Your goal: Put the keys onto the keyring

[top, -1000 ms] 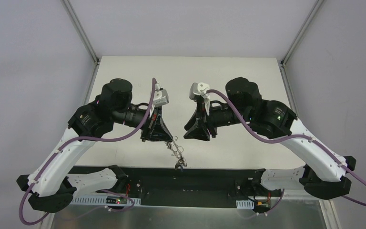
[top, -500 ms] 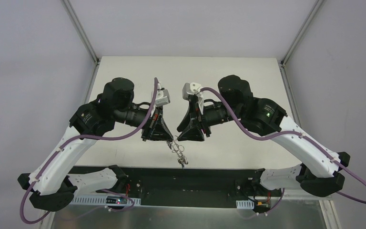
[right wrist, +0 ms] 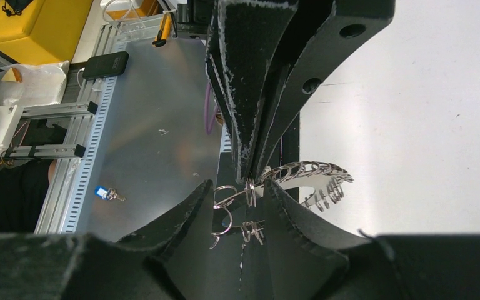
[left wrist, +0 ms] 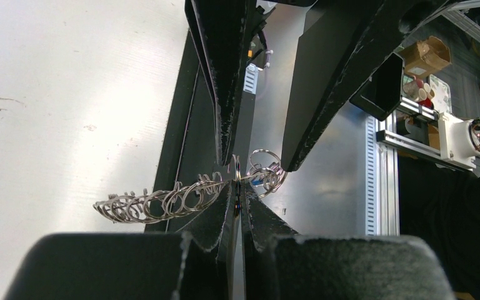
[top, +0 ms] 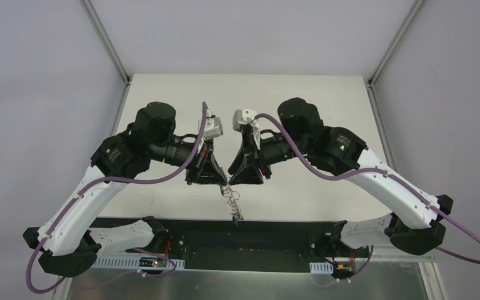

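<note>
Two grippers met above the near edge of the desk [top: 312, 94]. We found the left gripper [left wrist: 236, 195] clamped on the keyring [left wrist: 162, 203], held edge-on in the air. The right gripper [right wrist: 240, 187] stood part-open astride its wire loops, gripping nothing we could make out. One blue-tagged key [right wrist: 104, 194] lay loose on the metal plate [right wrist: 156, 144], so threading remained. Since the earlier frame, the right arm had closed in a little.

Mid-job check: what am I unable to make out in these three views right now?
- Top view: keyring too small; its wire loops merge together.
- Right wrist view: whether the right gripper pinches a loop; overlapping loops clutter the gap.
- Left wrist view: keyring sits edge-on in the shut left gripper; centre hole unseen.
</note>
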`<state>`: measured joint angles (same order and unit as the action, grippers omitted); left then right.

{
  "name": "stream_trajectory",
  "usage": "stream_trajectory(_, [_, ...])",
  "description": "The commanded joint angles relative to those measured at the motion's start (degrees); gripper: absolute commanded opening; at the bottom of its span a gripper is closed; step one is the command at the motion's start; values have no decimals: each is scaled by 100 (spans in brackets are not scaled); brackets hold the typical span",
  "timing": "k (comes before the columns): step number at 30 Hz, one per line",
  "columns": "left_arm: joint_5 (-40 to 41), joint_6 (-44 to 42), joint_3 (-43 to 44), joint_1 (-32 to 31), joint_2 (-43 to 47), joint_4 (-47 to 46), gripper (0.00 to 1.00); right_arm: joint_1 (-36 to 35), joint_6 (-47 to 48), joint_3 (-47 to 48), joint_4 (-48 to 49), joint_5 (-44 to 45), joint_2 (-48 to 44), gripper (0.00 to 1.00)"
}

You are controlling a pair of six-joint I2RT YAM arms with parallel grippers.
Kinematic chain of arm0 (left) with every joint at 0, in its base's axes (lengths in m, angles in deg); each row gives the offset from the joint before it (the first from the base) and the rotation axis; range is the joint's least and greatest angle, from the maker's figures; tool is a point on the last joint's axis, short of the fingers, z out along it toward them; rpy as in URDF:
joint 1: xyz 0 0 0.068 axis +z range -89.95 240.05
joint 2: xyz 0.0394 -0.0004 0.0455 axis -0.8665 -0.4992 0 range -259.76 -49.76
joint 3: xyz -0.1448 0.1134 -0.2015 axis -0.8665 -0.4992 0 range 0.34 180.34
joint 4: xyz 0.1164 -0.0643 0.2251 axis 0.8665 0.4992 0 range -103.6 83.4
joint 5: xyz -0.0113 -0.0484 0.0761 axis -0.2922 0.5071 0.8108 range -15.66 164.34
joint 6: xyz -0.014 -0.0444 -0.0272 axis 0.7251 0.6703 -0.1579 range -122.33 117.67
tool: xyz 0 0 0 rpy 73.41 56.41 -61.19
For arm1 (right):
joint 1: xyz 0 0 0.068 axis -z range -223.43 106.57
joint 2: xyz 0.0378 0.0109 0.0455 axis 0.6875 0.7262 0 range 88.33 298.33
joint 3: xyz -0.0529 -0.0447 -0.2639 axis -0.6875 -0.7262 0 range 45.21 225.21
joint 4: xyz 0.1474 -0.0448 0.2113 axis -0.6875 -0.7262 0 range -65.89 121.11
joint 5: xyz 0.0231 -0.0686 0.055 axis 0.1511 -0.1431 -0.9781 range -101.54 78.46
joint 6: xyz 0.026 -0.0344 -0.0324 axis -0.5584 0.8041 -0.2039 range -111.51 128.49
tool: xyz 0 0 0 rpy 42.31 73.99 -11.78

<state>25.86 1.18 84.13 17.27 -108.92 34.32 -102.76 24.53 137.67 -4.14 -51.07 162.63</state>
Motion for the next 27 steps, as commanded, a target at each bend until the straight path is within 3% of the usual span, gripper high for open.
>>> stream_trajectory(1, [59,-105,221,-26,128,-106,0,6,-17,-23,196,-190,40,37])
stream_trajectory(14, [101,-133,287,-24,123,-107,0,-75,59,-4,62,-35,122,32])
stream_trajectory(17, [101,-131,287,-23,112,-104,0,-82,66,15,46,-37,152,24])
stream_trajectory(21, [99,-130,302,-20,117,-100,0,-87,83,71,29,0,172,0])
stream_trajectory(27, [65,-218,346,-27,211,-101,0,-95,57,28,97,114,20,0])
